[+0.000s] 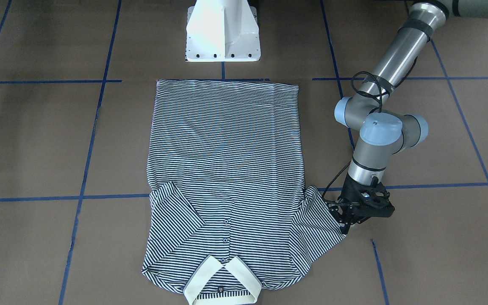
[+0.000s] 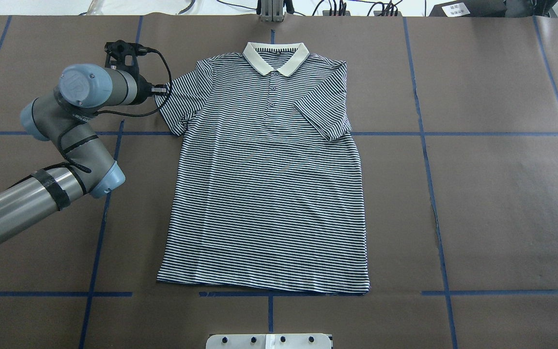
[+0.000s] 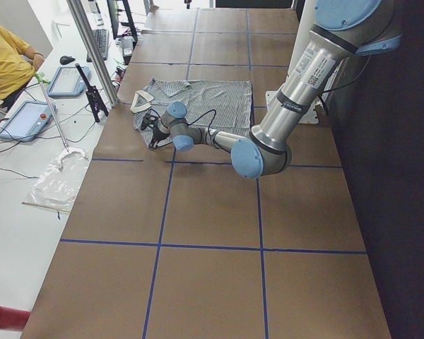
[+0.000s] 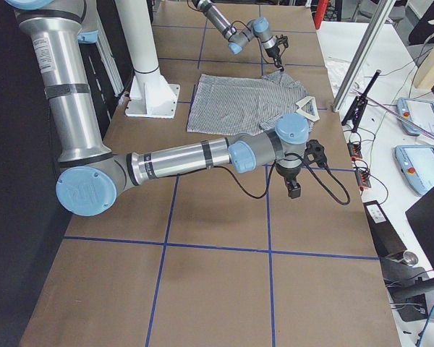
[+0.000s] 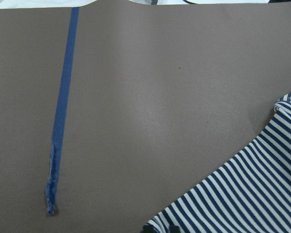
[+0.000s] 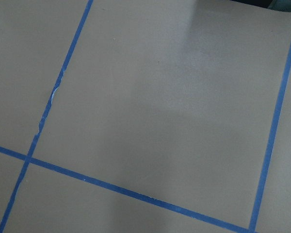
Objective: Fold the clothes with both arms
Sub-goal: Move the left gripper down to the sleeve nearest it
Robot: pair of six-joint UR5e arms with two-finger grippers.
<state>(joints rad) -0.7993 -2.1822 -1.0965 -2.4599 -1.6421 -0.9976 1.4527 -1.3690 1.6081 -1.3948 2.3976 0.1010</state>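
Polo shirt (image 2: 264, 194) flat, front up, on brown table (image 2: 502, 194), collar far from white pedestal (image 1: 223, 34); one sleeve folded inward. Left gripper (image 1: 345, 231) at other sleeve hem, fingers narrow, pinching cloth. Right gripper (image 4: 294, 191) over table, apart from shirt; its width cannot tell. Blue tape lines (image 2: 424, 145) cross table. Neck label (image 1: 220, 289) too small to read.

A brown table surface (image 6: 160, 107) is seen, crossed by three blue tape lines (image 6: 136, 195) that meet at the lower left and lower right, the left line being frayed at one spot (image 6: 54, 96).
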